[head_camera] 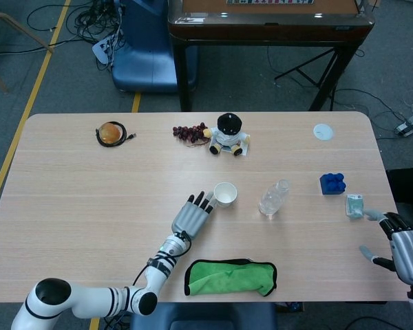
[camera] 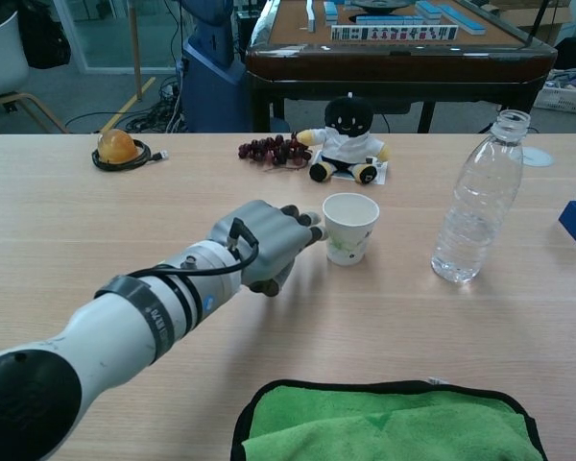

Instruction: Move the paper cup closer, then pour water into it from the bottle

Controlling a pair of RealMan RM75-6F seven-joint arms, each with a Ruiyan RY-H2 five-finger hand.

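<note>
1. Left of the bottle (head_camera: 273,198), the paper cup (head_camera: 225,194) stands upright and empty on the table (head_camera: 76,185), near the bottle but not touching it.
2. Left hand (head_camera: 191,216) lies just left of the cup, fingers extended and held close together, fingertips (camera: 310,223) against the cup's left wall. No wrap around the cup is visible; contact reads as a side push, not a grasp.
3. Right hand (head_camera: 403,253) sits well to the right of the bottle at the table's edge, holding nothing, fingers partly spread. The chest view does not show it.
4. Bottle is upright, uncapped, with water in roughly its lower part.
5. Step in hand, as judged: the first one, bringing the cup closer by nudging it toward the bottle. Pouring not yet begun.
6. Next move calls for: a little more travel of the cup at most, then release and clearing the left hand away from the cup; right hand must reach in to the bottle and take it around the body.
7. Risk: a push high on the light cup may tip it.
8. Also near: green cloth (head_camera: 230,276) on the robot's side of the bottle; plush toy (head_camera: 228,134) on the far side of the bottle.
</note>
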